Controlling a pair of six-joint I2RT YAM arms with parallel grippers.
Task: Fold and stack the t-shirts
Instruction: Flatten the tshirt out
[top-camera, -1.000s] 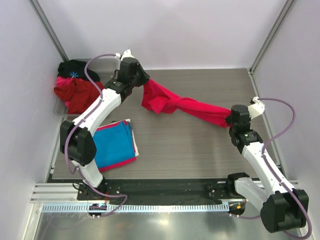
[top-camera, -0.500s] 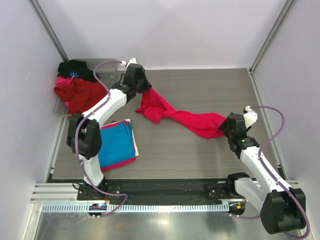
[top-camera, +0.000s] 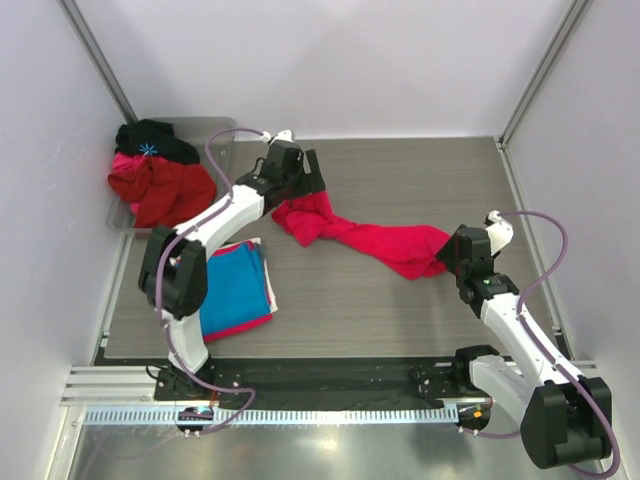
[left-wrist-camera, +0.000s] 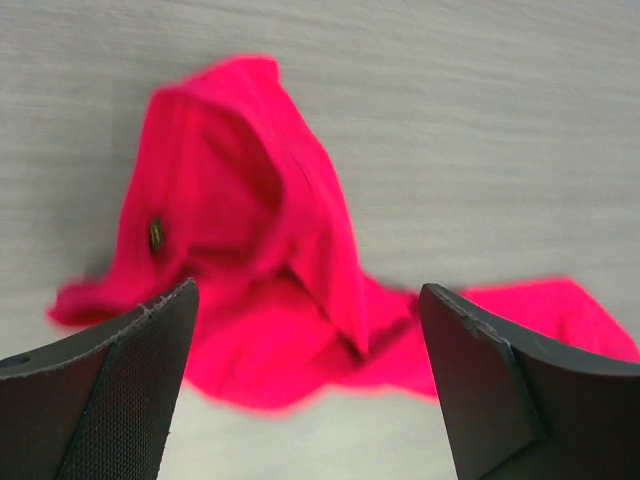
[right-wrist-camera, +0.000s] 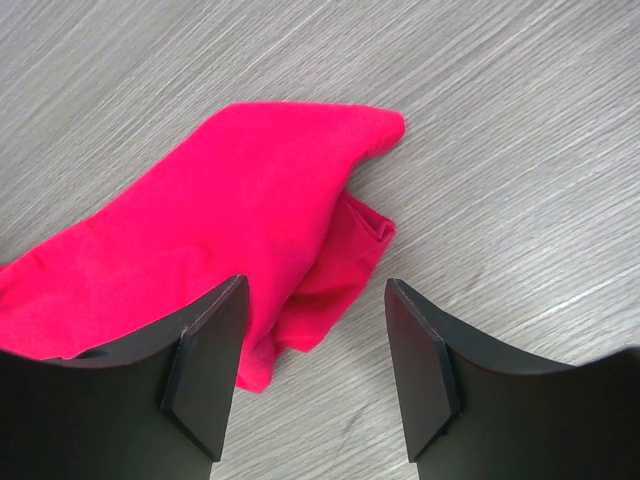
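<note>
A bright crimson-pink t-shirt (top-camera: 365, 238) lies in a crumpled, stretched strip across the middle of the table. My left gripper (top-camera: 308, 183) hovers open just above the shirt's bunched left end (left-wrist-camera: 265, 250), nothing between its fingers (left-wrist-camera: 125, 385). My right gripper (top-camera: 448, 256) stands open over the shirt's right end (right-wrist-camera: 225, 215), with the cloth under its left finger (right-wrist-camera: 205, 365) and not pinched. A folded blue t-shirt (top-camera: 230, 283) rests at the left on a pink-red one (top-camera: 250, 324) whose edge shows beneath it.
A clear bin (top-camera: 215, 128) at the back left holds a heap of dark red, pink and black clothes (top-camera: 155, 180). Grey walls close in the table on three sides. A metal rail (top-camera: 300, 410) runs along the near edge by the arm bases.
Both grippers have opened and let go of the crimson-pink shirt, which has sunk flat onto the table. The left gripper has moved down; the right one dropped lower and now stays still.
</note>
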